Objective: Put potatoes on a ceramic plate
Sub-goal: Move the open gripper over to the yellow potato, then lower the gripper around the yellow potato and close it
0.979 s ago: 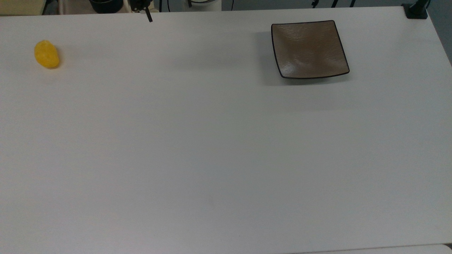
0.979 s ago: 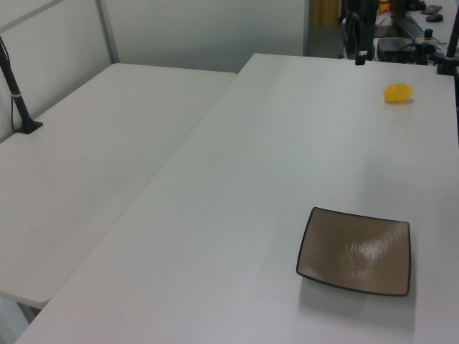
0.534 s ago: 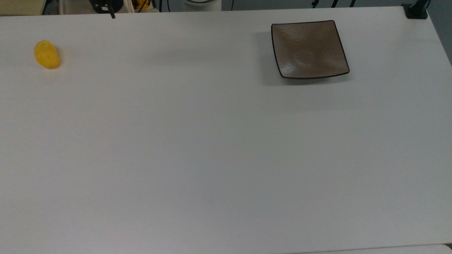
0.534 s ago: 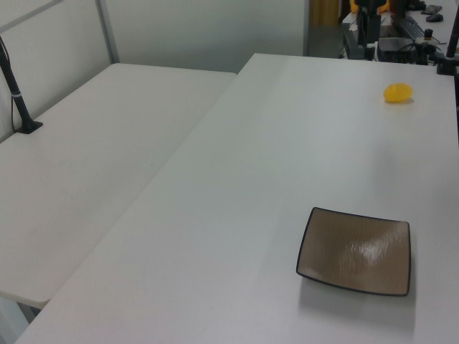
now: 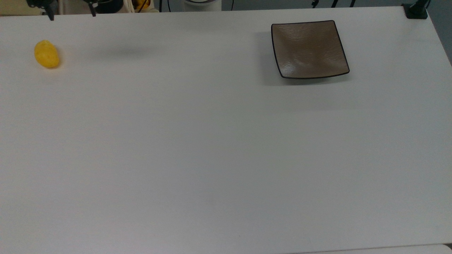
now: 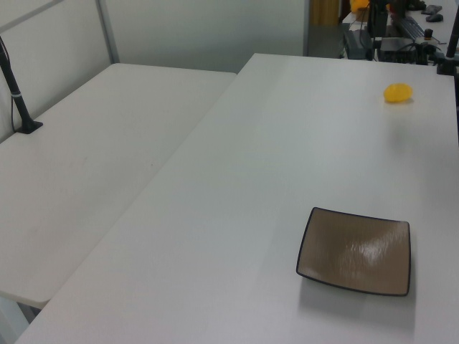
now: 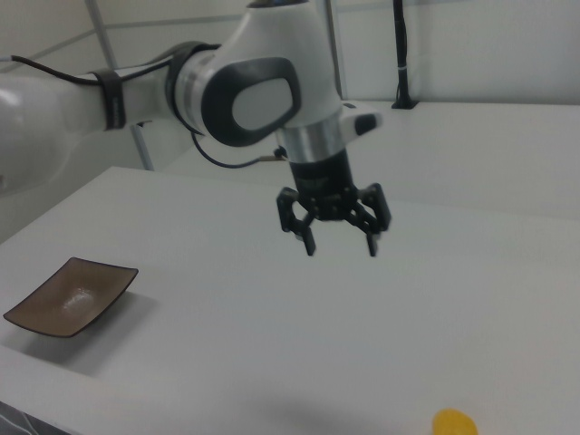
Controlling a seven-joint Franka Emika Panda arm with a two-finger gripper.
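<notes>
The yellow potato (image 5: 46,54) lies on the white table (image 5: 212,141) near the top view's far left; it is also seen at the left view's upper right as a small lump (image 6: 398,92) and at the right view's bottom edge (image 7: 453,423). The square brown-grey ceramic plate (image 5: 309,49) sits bare at the top view's upper right (image 6: 356,251) (image 7: 71,296). My gripper (image 7: 341,246) hangs open above the table with nothing between its fingers. In the top view the gripper (image 5: 72,14) is at the far edge, just right of the potato and apart from it.
A black clamp (image 5: 416,10) is fixed to the table's far right corner in the top view. A second white table (image 6: 93,143) adjoins on the left view's left, with a black pole (image 6: 18,100) clamped to it. Equipment crowds the far edge.
The gripper has travelled along the far edge toward the top view's left, closer to the potato. Potato and plate have not moved.
</notes>
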